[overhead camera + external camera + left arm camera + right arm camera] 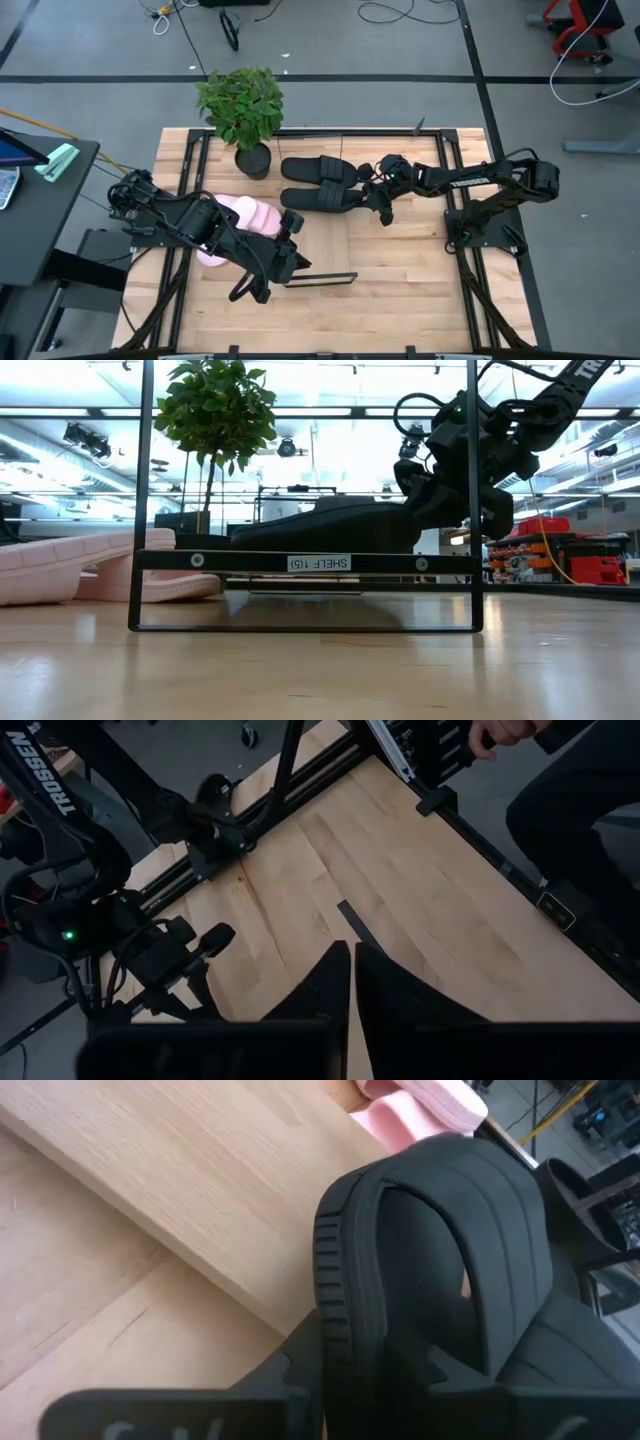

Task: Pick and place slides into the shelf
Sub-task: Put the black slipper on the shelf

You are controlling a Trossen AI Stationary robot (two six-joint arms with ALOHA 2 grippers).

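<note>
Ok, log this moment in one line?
right gripper: at black slides on shelf | left gripper: shut, empty, over table | pink slides: beside shelf

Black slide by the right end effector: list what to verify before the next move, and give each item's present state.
1. Right end effector at the nearer black slide: ok.
2. Firm hold on that slide: cannot tell.
3. Left end effector shut and empty, above the table near the shelf: ok.
4. Black slide fully on the shelf board: cannot tell.
5. Pink slides placed: not ok, they lie beside the shelf under the left arm.
6. People away from the table: not ok, a person's hand is at the table frame.
</note>
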